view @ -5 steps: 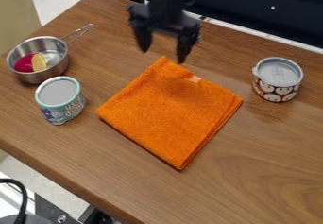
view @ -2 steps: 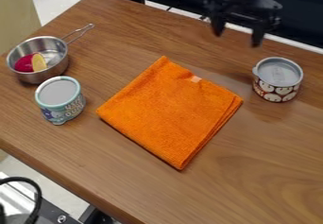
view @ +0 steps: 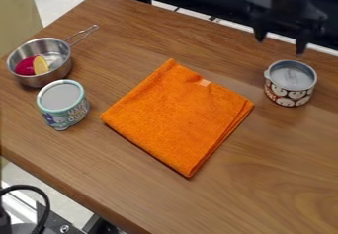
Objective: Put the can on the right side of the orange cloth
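Camera view: gripper (view: 280, 44) w/ fingertips apart; just below it in view, upright red-&-white patterned can (view: 289, 95) w/ grey lid, on wood table (view: 284, 183). Farther down-L of gripper, folded orange cloth (view: 180, 117) lies flat. Well off to gripper's L in view, upright teal-rimmed can (view: 64, 112) near steel saucepan (view: 61, 70) w/ magenta & yellow pcs (view: 25, 66) inside.

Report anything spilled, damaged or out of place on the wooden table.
Nothing stands out: the folded orange cloth lies flat, the silver-topped can with red-and-white sides and the round teal-rimmed can stand upright, and I see no spill or damage.
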`<state>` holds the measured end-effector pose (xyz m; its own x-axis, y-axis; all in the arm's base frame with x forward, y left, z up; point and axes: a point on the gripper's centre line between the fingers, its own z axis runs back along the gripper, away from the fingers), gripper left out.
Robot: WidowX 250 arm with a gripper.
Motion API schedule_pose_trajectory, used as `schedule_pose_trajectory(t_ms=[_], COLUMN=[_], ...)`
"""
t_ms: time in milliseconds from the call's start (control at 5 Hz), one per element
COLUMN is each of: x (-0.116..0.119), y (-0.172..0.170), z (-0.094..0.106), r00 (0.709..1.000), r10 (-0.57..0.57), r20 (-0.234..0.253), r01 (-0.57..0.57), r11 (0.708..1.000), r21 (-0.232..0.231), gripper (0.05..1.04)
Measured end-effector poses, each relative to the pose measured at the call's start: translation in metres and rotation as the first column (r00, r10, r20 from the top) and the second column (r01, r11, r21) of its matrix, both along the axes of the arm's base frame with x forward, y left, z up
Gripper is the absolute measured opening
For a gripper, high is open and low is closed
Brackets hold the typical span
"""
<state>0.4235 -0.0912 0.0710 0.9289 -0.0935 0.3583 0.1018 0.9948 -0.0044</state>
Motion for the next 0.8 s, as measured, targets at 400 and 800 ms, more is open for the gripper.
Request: schedule_pose_trajectory(t_ms=[400,800], x=[0.016,0.023], y=[-0.021,-0.028], z=[-0.005,-0.015], r00=[0.997,0.991], r10=[-0.054,-0.115], r20=[0.058,0.067], r01=[0.055,0.118], r11=[0.998,0.993], r21=[-0.025,-0.032], gripper=[0.998,0.998])
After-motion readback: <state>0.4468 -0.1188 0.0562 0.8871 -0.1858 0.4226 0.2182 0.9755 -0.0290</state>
